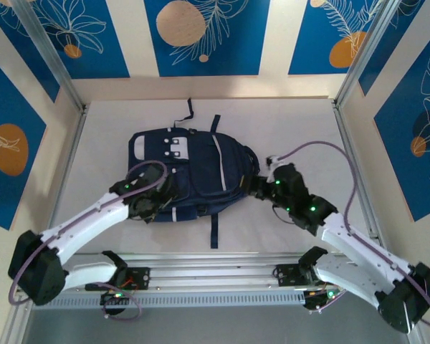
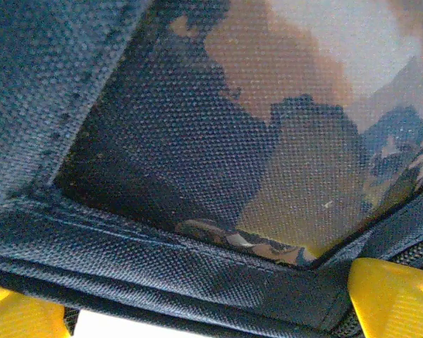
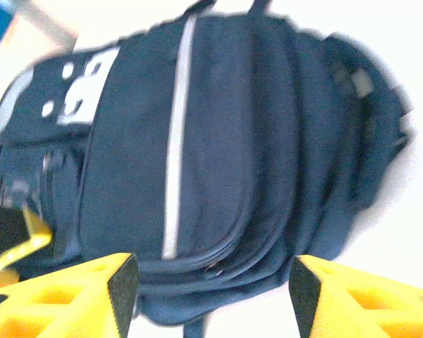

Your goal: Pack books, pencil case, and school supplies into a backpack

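Backpack [image 1: 190, 172] lying flat on the counter [image 1: 301, 125]. My left tool [image 1: 152, 204], fingers apart, sits over its 8 o'clock corner. My right tool [image 1: 254, 185], fingers apart, faces its 3 o'clock side.

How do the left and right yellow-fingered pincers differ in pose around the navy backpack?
The left pincer sits against the near-left corner of the navy fabric backpack, mesh panel close ahead; the right pincer stands back from its right side, most of the bag ahead. The left pincer's fingers straddle a fabric seam; the right pincer's frame the bag's edge. Both are open, holding nothing.
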Motion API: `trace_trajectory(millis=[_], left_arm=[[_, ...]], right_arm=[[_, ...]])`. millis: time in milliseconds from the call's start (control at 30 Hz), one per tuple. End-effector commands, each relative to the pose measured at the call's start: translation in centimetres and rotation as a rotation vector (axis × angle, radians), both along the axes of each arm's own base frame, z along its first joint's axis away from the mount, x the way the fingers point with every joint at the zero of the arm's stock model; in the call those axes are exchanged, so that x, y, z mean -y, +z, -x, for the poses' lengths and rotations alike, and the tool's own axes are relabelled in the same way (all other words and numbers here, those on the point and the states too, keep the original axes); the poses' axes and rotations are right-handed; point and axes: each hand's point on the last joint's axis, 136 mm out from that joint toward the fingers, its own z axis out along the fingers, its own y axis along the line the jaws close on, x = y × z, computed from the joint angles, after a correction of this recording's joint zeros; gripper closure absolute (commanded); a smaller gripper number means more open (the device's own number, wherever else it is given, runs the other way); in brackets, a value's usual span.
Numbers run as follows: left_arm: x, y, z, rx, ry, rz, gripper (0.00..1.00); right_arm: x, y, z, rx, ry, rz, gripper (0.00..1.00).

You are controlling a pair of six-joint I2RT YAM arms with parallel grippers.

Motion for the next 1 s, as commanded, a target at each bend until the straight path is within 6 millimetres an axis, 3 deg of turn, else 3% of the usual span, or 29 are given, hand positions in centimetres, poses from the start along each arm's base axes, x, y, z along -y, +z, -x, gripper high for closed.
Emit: trace_trajectory(millis=[0, 133, 233, 333, 400, 467, 533, 733, 833, 967], left_arm=[[-3.5, 2.4, -2.8, 0.078, 0.015, -0.165, 0.06], [-8.7, 3.5, -6.0, 0.071, 0.119, -0.25, 0.08], [-12.0, 3.5, -10.1, 0.055, 0.217, -0.231, 0.1], [-11.3, 4.2, -16.2, 0.043, 0.127, -0.195, 0.11], [-10.1, 4.6, -18.7, -0.031, 0.03, -0.192, 0.1], [-9.6, 4.9, -18.5, -0.078, 0.001, -0.19, 0.09], [-10.0, 4.7, -16.9, -0.058, 0.035, -0.18, 0.08], [-13.1, 4.8, -11.5, -0.005, 0.164, -0.18, 0.05], [-14.8, 4.2, -10.9, 0.002, 0.225, -0.19, 0.06], [-16.4, 2.0, -12.1, -0.089, 0.269, -0.18, 0.06]], right_arm=[[2.8, -0.2, -1.4, -0.047, -0.089, -0.005, 0.39], [3.9, -0.7, -3.9, -0.121, -0.129, -0.047, 0.37], [4.7, -1.3, -6.6, -0.172, -0.182, -0.058, 0.37], [4.2, -2.1, -9.2, -0.24, -0.191, -0.08, 0.37], [4.1, -3.9, -10.5, -0.332, -0.227, -0.051, 0.37], [4.6, -5.9, -11.2, -0.42, -0.3, 0.011, 0.38], [4.4, -7.8, -11.7, -0.47, -0.319, 0.059, 0.43], [0.2, -12.1, -12.4, -0.536, -0.169, 0.073, 0.53], [-1.0, -12.7, -13.0, -0.54, -0.146, 0.06, 0.56], [-3.9, -12.9, -13.2, -0.528, -0.06, 0.099, 0.59]])
